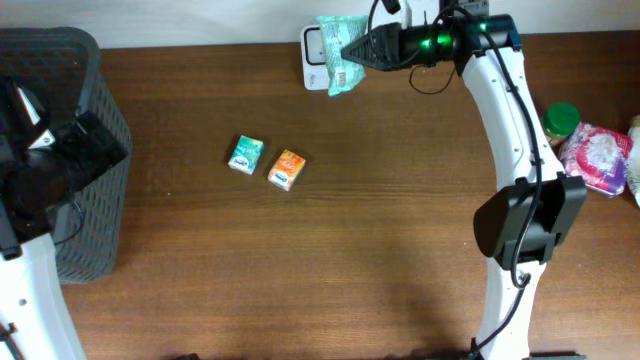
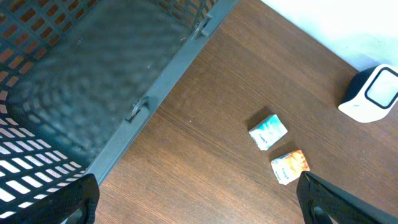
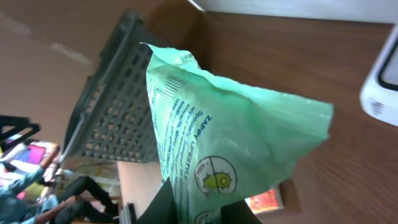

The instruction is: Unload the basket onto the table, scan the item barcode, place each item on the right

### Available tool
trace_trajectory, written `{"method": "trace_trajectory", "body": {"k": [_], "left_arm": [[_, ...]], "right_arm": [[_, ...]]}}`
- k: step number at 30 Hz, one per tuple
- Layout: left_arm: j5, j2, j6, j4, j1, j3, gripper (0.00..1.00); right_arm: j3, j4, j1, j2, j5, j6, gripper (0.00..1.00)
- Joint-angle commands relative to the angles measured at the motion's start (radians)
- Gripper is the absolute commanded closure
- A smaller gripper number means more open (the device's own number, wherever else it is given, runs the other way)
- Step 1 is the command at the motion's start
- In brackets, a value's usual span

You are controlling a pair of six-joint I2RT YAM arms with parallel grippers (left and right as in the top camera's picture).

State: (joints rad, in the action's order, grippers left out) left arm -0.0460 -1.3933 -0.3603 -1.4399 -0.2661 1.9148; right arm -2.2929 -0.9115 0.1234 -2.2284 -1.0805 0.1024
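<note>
Where brown table (image 1: pixel 380 260) meets white wall (image 1: pixel 200 20), a scanner (image 1: pixel 310 50) stands.

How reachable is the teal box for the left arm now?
Probably yes: the left end effector is open over the basket rim, with bare table up to the teal box; the orange box sits beyond it.

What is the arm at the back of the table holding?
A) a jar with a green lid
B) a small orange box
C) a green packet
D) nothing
C: the right gripper is shut on the green packet, by the white scanner; the orange box lies on the table.
</note>
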Motion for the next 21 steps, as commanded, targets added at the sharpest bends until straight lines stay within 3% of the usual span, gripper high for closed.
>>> {"method": "trace_trajectory", "body": {"k": [1,7,16,17,21], "left_arm": [[-0.011,0.001,-0.006,0.002,-0.006,0.001,0.01],[-0.011,0.001,-0.006,0.002,-0.006,0.001,0.01],[-0.011,0.001,-0.006,0.002,-0.006,0.001,0.01],[-0.011,0.001,-0.006,0.002,-0.006,0.001,0.01],[-0.011,0.001,-0.006,0.002,-0.006,0.001,0.01]], "right_arm": [[-0.019,-0.004,0.042,0.016,0.119,0.011,0.88],[-0.019,-0.007,0.141,0.016,0.364,0.010,0.87],[-0.019,-0.028,0.145,0.016,0.404,0.011,0.87],[-0.019,-0.063,0.146,0.016,0.511,0.011,0.87],[0.044,-0.276,0.201,-0.006,1.255,0.077,0.88]]}}
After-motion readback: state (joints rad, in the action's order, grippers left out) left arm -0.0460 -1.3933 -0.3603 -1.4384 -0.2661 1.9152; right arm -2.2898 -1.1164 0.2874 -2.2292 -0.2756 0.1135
